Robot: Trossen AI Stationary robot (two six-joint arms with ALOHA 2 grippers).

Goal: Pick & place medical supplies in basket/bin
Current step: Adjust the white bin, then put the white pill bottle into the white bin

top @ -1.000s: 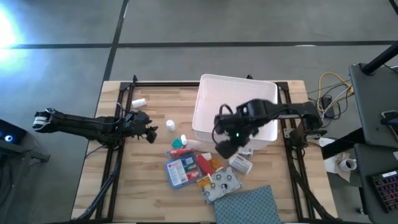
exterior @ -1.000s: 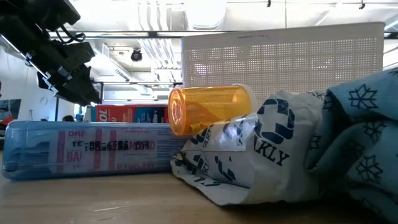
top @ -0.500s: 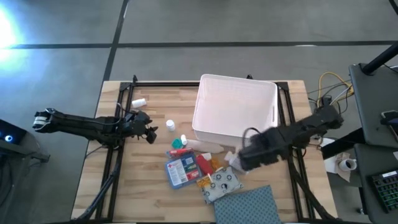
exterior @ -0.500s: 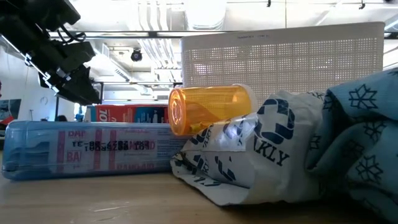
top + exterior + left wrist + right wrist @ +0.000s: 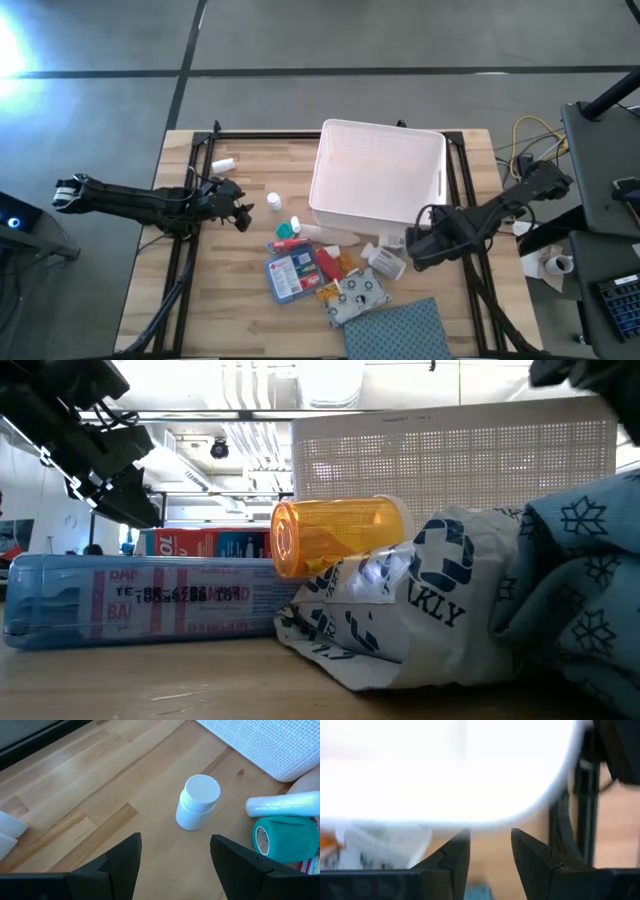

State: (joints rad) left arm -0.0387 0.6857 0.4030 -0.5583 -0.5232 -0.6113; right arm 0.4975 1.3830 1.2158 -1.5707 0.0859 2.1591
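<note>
The medical supplies lie in a heap in front of the white bin [image 5: 378, 185]: a blue-and-red packet [image 5: 290, 275], a red pack [image 5: 328, 262], a patterned pouch [image 5: 360, 295] and an orange bottle [image 5: 340, 535] lying on the pouch. A white pill bottle [image 5: 197, 802] stands upright on the table just ahead of my left gripper [image 5: 175, 840], which is open and clear of it. My right gripper [image 5: 415, 250] points down by the bin's near right corner. It is open by a narrow gap [image 5: 490, 852] with nothing between its fingers.
A teal roll [image 5: 285, 837] and a white tube [image 5: 285, 804] lie between the bottle and the bin. Another small white bottle [image 5: 222, 163] lies at the far left. A blue-grey dotted cloth [image 5: 405, 335] covers the near edge. A black frame rail [image 5: 465, 200] runs beside the bin.
My right gripper has swung from over the bin's near edge toward the table's right and near edges, sinking and rolling about its own axis as it went. Its finger gap has stayed the same. The supplies have not moved.
</note>
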